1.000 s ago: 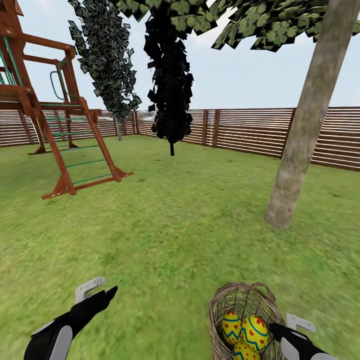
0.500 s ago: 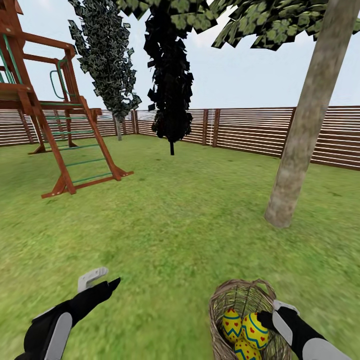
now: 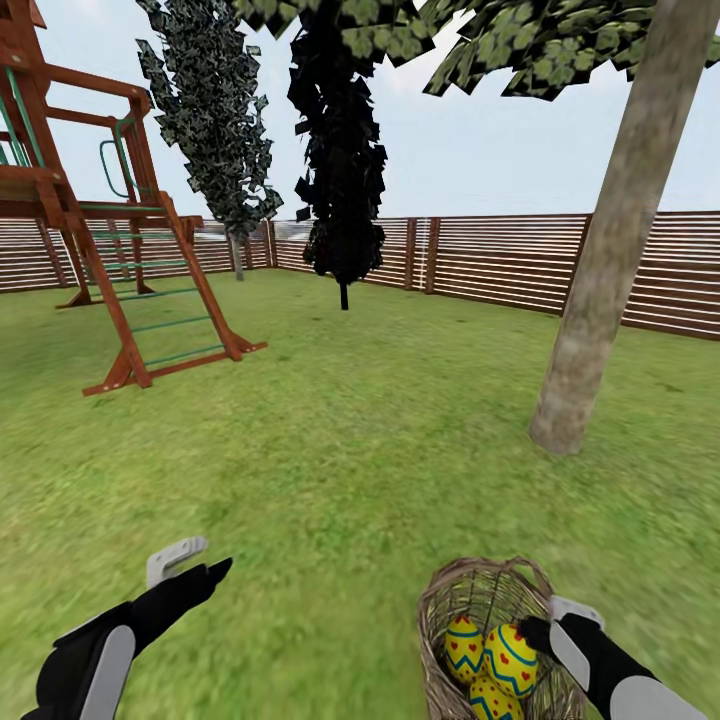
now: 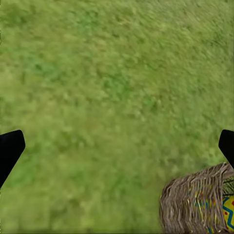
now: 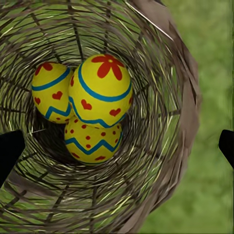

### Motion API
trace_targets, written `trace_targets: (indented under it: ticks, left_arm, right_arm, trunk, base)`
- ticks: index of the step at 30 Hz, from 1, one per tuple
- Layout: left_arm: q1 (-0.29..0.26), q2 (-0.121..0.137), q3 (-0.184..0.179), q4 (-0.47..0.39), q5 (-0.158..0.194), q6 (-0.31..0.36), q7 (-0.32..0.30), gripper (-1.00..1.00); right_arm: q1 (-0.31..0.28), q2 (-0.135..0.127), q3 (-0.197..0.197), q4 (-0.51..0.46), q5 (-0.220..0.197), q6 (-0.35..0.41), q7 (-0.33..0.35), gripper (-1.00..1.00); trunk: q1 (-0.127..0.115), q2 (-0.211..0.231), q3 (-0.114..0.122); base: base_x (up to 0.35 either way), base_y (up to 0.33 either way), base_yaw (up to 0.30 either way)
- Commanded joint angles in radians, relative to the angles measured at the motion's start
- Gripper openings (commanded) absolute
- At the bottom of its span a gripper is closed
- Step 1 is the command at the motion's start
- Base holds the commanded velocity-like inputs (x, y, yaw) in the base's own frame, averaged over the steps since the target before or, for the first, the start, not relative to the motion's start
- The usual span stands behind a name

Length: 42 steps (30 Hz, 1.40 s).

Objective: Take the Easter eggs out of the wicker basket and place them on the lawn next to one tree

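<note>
The three Easter eggs (image 5: 92, 107) lay together in the wicker basket (image 3: 490, 600) on the lawn (image 3: 350, 450), with the tree (image 3: 590, 330) near. The right pincer (image 3: 548, 625) hovered open at the basket's rim, the left pincer (image 3: 190, 565) open and empty above grass. The first pick seemed still to come; next it should descend around the top egg.

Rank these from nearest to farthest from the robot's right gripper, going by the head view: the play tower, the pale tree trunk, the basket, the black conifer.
1. Basket: right beside the right gripper, low in the view.
2. Pale tree trunk: ahead on the right.
3. Play tower: far left across the lawn.
4. Black conifer: back by the fence.

The tower's ladder foot is nearer than the conifer's base.
</note>
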Motion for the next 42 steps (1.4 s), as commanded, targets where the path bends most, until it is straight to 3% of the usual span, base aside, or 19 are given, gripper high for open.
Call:
trace_targets:
  ticks: [1, 9, 13, 19, 42]
  left_arm:
    - [-0.001, -0.001, 0.006, -0.001, 0.006, 0.006, 0.001, 1.00]
    - [-0.001, -0.001, 0.029, -0.001, 0.007, 0.005, 0.000, 1.00]
    - [-0.001, -0.001, 0.029, -0.001, 0.007, 0.005, 0.000, 1.00]
    - [-0.001, -0.003, 0.027, -0.001, 0.007, 0.005, 0.001, 1.00]
    - [-0.001, -0.001, 0.030, -0.001, 0.007, 0.005, -0.001, 1.00]
  right_arm:
    - [0.000, -0.007, 0.001, -0.001, -0.006, 0.000, -0.005, 1.00]
    - [0.000, -0.067, -0.002, 0.002, -0.011, -0.016, -0.003, 1.00]
    - [0.000, -0.080, -0.001, 0.005, -0.027, -0.021, 0.008, 1.00]
    - [0.001, -0.076, 0.003, 0.025, -0.026, -0.085, 0.025, 1.00]
    - [0.001, -0.080, 0.005, 0.049, -0.022, -0.094, 0.077, 1.00]
  trunk:
    - [0.004, -0.008, -0.004]
    - [0.031, -0.057, -0.026]
    - [0.035, -0.064, -0.029]
    - [0.058, -0.106, -0.048]
    - [0.146, -0.267, -0.120]
  base:
    - [0.000, 0.000, 0.000]
    - [0.000, 0.000, 0.000]
    - [0.000, 0.000, 0.000]
    - [0.000, 0.000, 0.000]
    - [0.000, 0.000, 0.000]
